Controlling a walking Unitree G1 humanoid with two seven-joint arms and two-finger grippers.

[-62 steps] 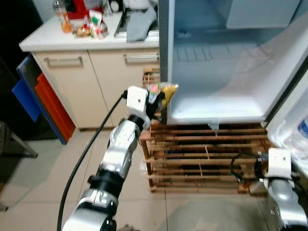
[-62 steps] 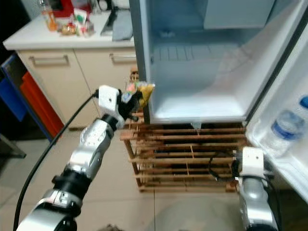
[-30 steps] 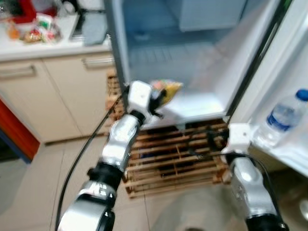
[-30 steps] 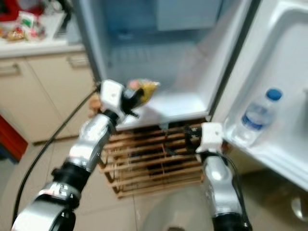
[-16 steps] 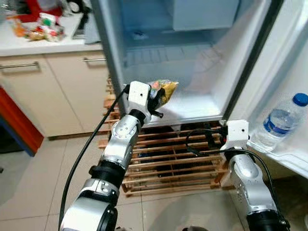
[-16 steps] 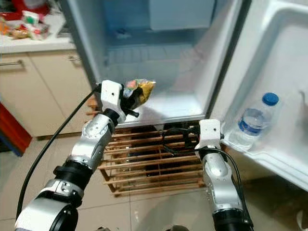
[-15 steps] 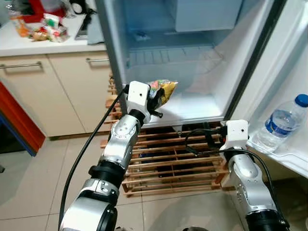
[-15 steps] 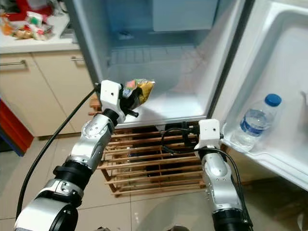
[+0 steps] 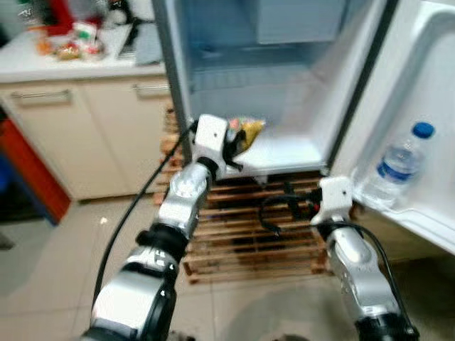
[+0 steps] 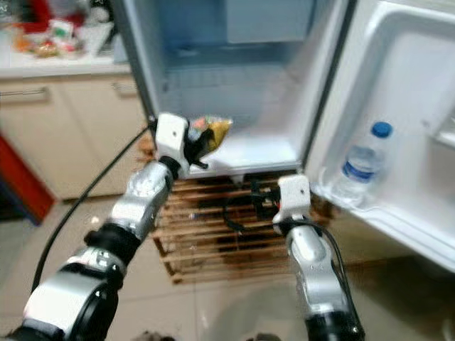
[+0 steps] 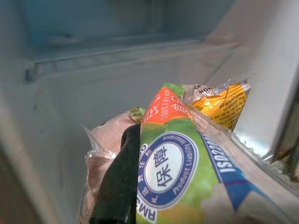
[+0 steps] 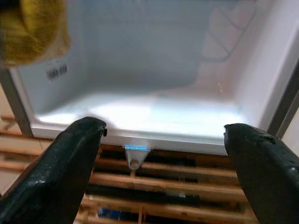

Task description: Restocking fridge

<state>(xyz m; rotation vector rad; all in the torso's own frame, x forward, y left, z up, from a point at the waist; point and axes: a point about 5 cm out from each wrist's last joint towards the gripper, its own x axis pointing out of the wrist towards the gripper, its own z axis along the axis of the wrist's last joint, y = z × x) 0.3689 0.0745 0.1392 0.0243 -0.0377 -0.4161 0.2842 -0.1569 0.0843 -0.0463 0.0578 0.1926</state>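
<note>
Standing behind the robot, nearest are its two silver arms raised toward the open fridge (image 9: 298, 153), which sits on a wooden pallet (image 9: 249, 234). The right gripper (image 12: 163, 154) hangs low before the front lip of the fridge floor, its two black fingers spread wide with nothing between them. The left gripper (image 9: 231, 144) is higher and further in, at the left front corner of the compartment, fingers closed on a snack packet (image 11: 177, 158); one black finger (image 11: 117, 186) lies along the packet's side.

Key relation: the packet's long axis runs on from the fingers toward the fridge interior, its yellow far end (image 10: 217, 131) already over the front edge of the white floor, with the left wall close beside it. The left arm is therefore the working arm; the right is nearer the floor's middle but empty. In my judgement the coming move is a short push inward and downward before release, keeping clear of the left wall.

Further off, a water bottle (image 10: 359, 167) stands upright in the door shelf (image 10: 398, 213) on the right. Beyond, on the left, a counter (image 9: 78, 60) carries blurred items
</note>
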